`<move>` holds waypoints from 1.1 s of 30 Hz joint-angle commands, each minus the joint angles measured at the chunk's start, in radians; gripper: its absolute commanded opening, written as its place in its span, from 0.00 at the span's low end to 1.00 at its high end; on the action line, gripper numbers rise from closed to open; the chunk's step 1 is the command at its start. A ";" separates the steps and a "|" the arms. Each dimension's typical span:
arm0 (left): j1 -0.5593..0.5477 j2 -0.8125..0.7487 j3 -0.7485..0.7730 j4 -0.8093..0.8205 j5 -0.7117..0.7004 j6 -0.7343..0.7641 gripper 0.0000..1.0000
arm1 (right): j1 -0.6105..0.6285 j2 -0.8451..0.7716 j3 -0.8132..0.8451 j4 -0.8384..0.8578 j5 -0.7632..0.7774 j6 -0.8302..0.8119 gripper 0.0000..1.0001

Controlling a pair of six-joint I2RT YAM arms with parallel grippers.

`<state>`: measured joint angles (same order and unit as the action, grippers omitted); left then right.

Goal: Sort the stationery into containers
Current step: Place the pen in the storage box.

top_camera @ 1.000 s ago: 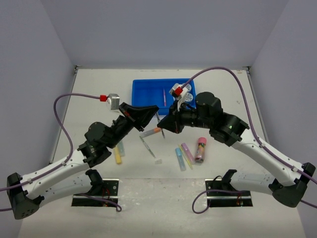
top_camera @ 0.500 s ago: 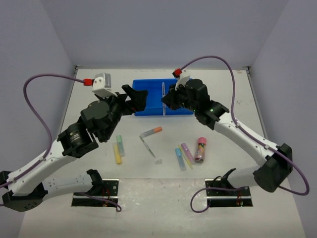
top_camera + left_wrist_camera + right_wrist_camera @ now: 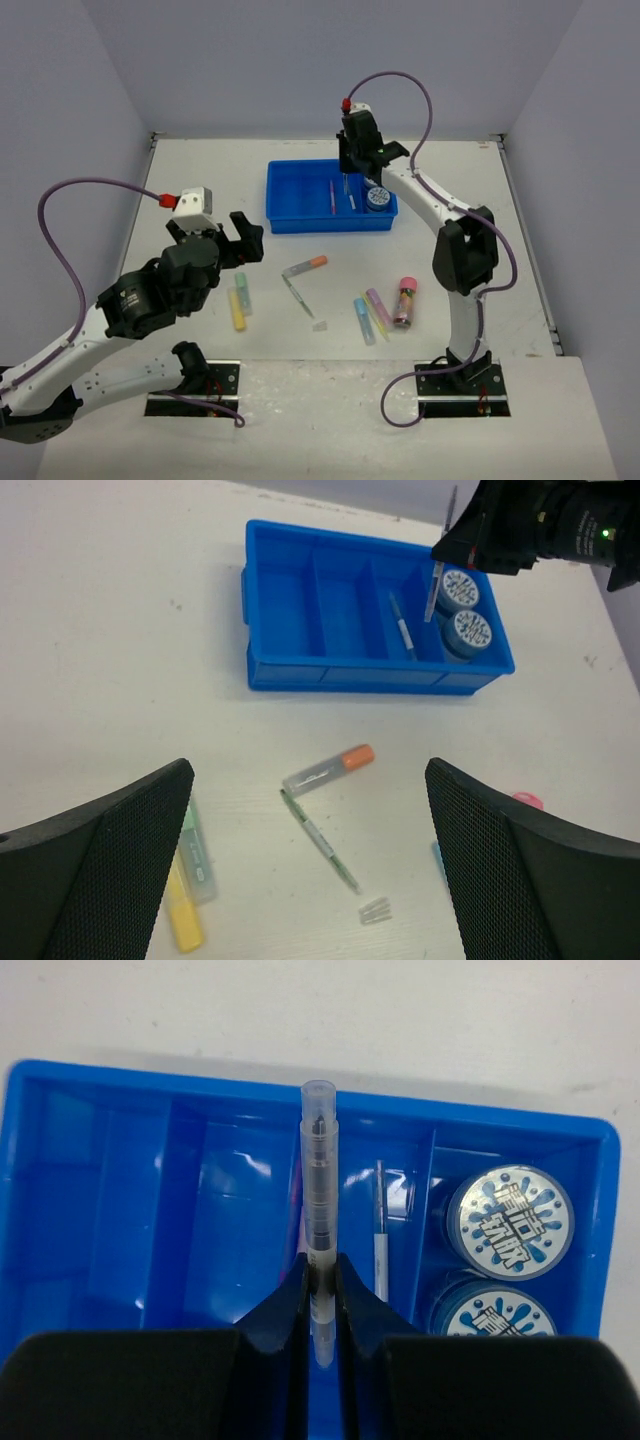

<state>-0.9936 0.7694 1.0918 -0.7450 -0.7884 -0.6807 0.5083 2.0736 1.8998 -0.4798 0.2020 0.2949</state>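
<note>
The bright blue tray [image 3: 285,205] [image 3: 340,675] [image 3: 300,1080] stands at the far middle of the table. My right gripper [image 3: 347,178] [image 3: 320,1270] is shut on a thin clear pen [image 3: 320,1180] [image 3: 432,590], held upright over a middle compartment. Two patterned discs [image 3: 510,1220] [image 3: 468,630] fill the tray's right end, and another thin pen [image 3: 380,1230] lies beside them. My left gripper [image 3: 240,235] [image 3: 308,767] hangs open and empty above an orange-capped marker [image 3: 328,770] [image 3: 305,266] and a green pen [image 3: 320,838].
Yellow [image 3: 237,310] and green [image 3: 242,290] markers lie under the left arm. Blue [image 3: 364,320] and purple [image 3: 379,305] markers and a pink tube [image 3: 405,300] lie to the near right. A small clear cap [image 3: 375,910] lies by the green pen's tip.
My left gripper has opened and drawn back toward the near left. My right arm has swung away to the far side, carrying the clear pen over the tray.
</note>
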 commanded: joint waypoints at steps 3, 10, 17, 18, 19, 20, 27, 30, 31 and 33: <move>0.001 -0.072 -0.036 -0.097 0.018 0.001 1.00 | 0.002 0.057 0.064 -0.095 0.065 0.041 0.03; 0.001 -0.076 -0.072 -0.106 0.007 0.015 1.00 | 0.003 0.029 0.093 -0.143 0.043 0.059 0.45; 0.001 -0.065 -0.116 -0.137 -0.048 -0.015 1.00 | 0.050 -0.183 0.097 -0.229 0.071 0.046 0.55; 0.001 -0.069 -0.119 -0.143 -0.072 -0.028 1.00 | 0.070 -0.226 0.058 -0.231 0.077 0.052 0.55; 0.001 -0.077 -0.121 -0.167 -0.092 -0.044 1.00 | 0.115 -0.309 -0.038 -0.218 0.059 0.056 0.54; 0.001 -0.078 -0.121 -0.168 -0.113 -0.070 1.00 | 0.116 -0.311 -0.041 -0.218 0.059 0.056 0.54; 0.001 -0.154 -0.125 -0.294 -0.251 -0.282 1.00 | 0.446 -0.513 -0.513 -0.071 -0.008 0.145 0.53; 0.001 -0.188 -0.123 -0.332 -0.270 -0.309 1.00 | 0.552 -0.443 -0.507 -0.081 0.024 0.179 0.66; 0.001 -0.203 -0.127 -0.332 -0.271 -0.310 1.00 | 0.563 -0.406 -0.488 -0.101 0.050 0.193 0.68; 0.001 -0.231 -0.138 -0.324 -0.260 -0.297 1.00 | 0.589 -0.345 -0.457 -0.122 0.064 0.209 0.68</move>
<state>-0.9939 0.5787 0.9586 -1.0283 -0.9766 -0.9113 1.0575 1.6167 1.4147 -0.5760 0.2116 0.4300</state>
